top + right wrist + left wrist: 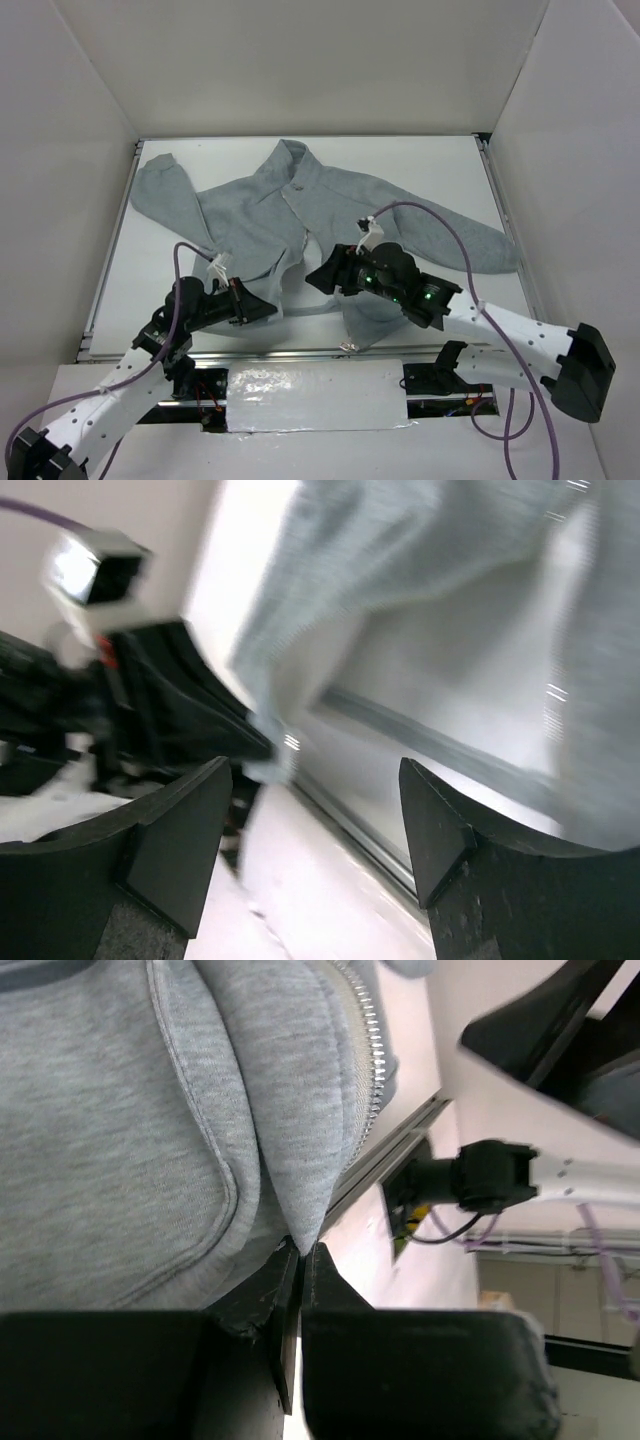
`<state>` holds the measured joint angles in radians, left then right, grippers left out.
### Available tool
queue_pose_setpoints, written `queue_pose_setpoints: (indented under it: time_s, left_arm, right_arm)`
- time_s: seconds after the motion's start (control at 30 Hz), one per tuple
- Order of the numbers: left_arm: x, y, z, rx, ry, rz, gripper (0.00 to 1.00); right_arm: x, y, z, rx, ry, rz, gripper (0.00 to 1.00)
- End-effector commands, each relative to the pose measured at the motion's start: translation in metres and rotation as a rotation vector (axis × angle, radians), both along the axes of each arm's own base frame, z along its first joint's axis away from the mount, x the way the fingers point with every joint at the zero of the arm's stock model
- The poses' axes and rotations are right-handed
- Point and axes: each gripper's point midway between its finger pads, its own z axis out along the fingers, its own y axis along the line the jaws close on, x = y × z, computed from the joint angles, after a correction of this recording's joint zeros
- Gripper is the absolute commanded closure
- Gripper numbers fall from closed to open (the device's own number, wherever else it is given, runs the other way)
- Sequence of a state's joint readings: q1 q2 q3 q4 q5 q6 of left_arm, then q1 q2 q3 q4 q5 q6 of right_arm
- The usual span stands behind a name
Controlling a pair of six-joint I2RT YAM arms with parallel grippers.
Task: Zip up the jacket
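Jacket (120, 1140) (hem) in left end effector (302, 1251)

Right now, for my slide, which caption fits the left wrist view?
The left gripper pinches the lower front edge of the jacket, beside its zipper teeth.

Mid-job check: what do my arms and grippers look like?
The left arm and right arm have white links with black joints. A purple cable leaves each wrist, the left cable and the right cable. Green lights glow on the right arm. The left gripper and right gripper have matte black wedge-shaped jaws.
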<state>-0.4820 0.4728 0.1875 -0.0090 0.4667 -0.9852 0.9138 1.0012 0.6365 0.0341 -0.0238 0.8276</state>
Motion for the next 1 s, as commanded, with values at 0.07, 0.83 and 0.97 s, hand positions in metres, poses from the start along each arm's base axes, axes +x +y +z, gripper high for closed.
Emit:
queue_pose_setpoints:
  time_s: [0.07,0.83,0.97]
  left_arm:
    - [0.018,-0.021,0.067,-0.187,-0.128,-0.049,1.00]
    - [0.030,-0.011,0.063,-0.020,-0.154,-0.027,1.00]
    - [0.027,-0.012,0.064,-0.015,-0.172,-0.053,1.00]
  right_arm:
    - [-0.015,-0.067,-0.057,-0.384,0.080,-0.042,0.28]
    - [-0.075,-0.115,-0.136,-0.939,0.305,-0.073,0.39]
    - [-0.067,-0.107,-0.132,-0.909,0.250,-0.056,0.40]
